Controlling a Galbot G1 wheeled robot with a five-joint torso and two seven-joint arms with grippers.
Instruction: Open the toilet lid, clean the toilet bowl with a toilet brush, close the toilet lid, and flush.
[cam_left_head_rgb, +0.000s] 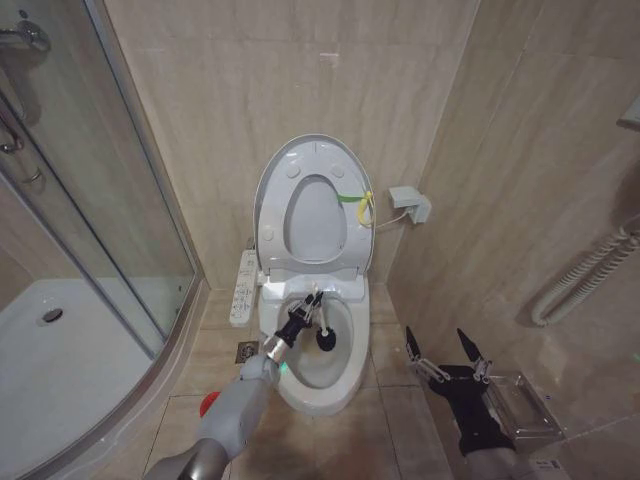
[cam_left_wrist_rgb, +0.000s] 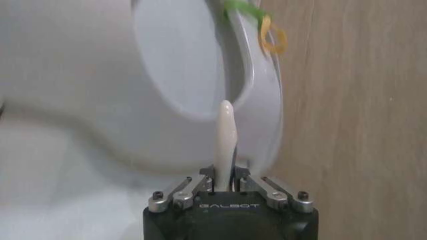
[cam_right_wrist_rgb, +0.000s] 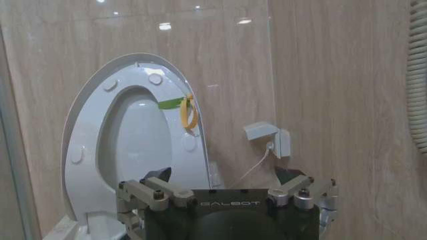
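Currently the toilet lid (cam_left_head_rgb: 312, 160) stands raised against the tiled wall, with the ring-shaped seat (cam_left_head_rgb: 316, 222) up against it and a yellow-green strap (cam_left_head_rgb: 358, 200) at its edge on the robot's right. Below it the toilet bowl (cam_left_head_rgb: 345, 385) lies open, its narrow button panel (cam_left_head_rgb: 243, 288) along the side toward the glass shower enclosure (cam_left_head_rgb: 110, 230). The left gripper (cam_left_head_rgb: 306, 310) reaches over the bowl and is clenched on the thin white handle of the toilet brush (cam_left_head_rgb: 326, 340), whose dark bristle head sits down inside the bowl. In the left wrist view the handle (cam_left_wrist_rgb: 225, 145) rises straight out from between the closed fingers, with the raised lid behind it. The right gripper (cam_left_head_rgb: 446, 352) hangs idle above the floor to the right of the toilet, well apart from it, its fingers spread and holding nothing. A small white box (cam_left_head_rgb: 412, 204) with a cord is fixed to the wall just beside the lid.
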